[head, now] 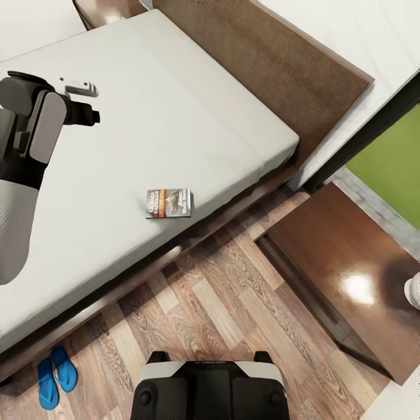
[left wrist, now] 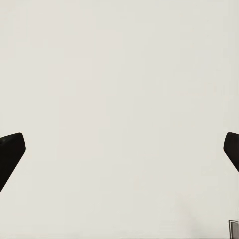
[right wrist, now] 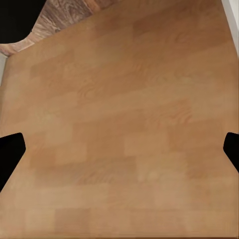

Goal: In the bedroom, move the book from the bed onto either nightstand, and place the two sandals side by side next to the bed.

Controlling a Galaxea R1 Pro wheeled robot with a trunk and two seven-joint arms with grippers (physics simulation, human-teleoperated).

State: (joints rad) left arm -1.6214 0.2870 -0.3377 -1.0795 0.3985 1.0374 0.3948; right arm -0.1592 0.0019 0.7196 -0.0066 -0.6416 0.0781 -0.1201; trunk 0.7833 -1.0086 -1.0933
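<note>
The book [head: 169,203], dark-covered with a central photo, lies flat on the grey mattress of the bed [head: 146,116], close to its near edge. A corner of the book [left wrist: 234,229] also shows in the left wrist view. My left gripper [head: 92,111] hovers over the mattress, well to the left of the book and farther back. Its fingertips [left wrist: 10,154] stand wide apart, open and empty. The two blue sandals [head: 48,382] [head: 64,367] lie side by side on the floor by the bed frame. My right gripper [right wrist: 119,149] is open over a light wooden surface.
A dark brown glossy nightstand [head: 344,274] stands right of the bed, with a white object [head: 413,291] at its right edge. Wood-plank floor [head: 233,303] lies between bed, nightstand and my base [head: 210,391]. The headboard [head: 280,64] and a black-framed window [head: 385,157] are beyond.
</note>
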